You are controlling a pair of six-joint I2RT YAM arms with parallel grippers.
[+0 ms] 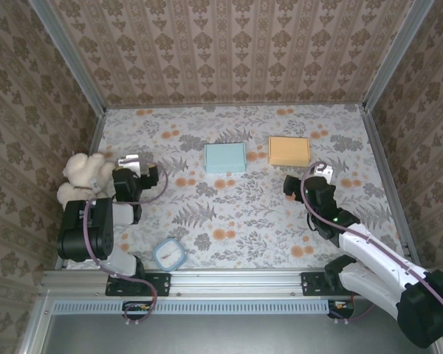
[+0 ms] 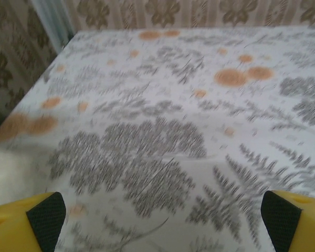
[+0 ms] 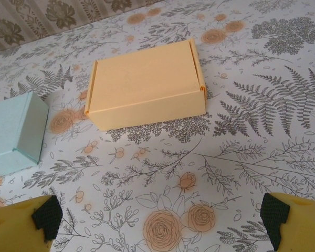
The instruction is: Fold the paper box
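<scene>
Two paper boxes on the flowered table (image 1: 244, 214), both shut with lids flat, so nothing of their insides to be seen. Pale blue paper box (image 1: 225, 157) near the middle of the table, toward the far wall. Orange paper box (image 1: 289, 151) just to its right, apart from it, with a strip of cloth between them. Down by the near edge, close to the left arm's base, a small square container (image 1: 169, 254) with a blue rim, lying flat. Contents not to be made out from above.

Right gripper (image 1: 308, 179) on the near side of the orange box and a little to its right, near it but not touching. Through the right wrist camera, the orange paper box (image 3: 145, 86) straight ahead and slightly left of the right gripper (image 3: 160, 215), with bare cloth between box and fingers (image 3: 44, 216). Jaws spread wide, holding nothing. Pale blue paper box (image 3: 13, 134) at the left edge of that view, cut off by the frame.

Left gripper (image 1: 136, 171) well apart from the blue box, off to its left and just beside a cream plush toy (image 1: 85, 177). In its own wrist camera, the left gripper (image 2: 163, 215) also spread wide and empty — blurred flowered cloth between the yellow fingers (image 2: 44, 215).
</scene>
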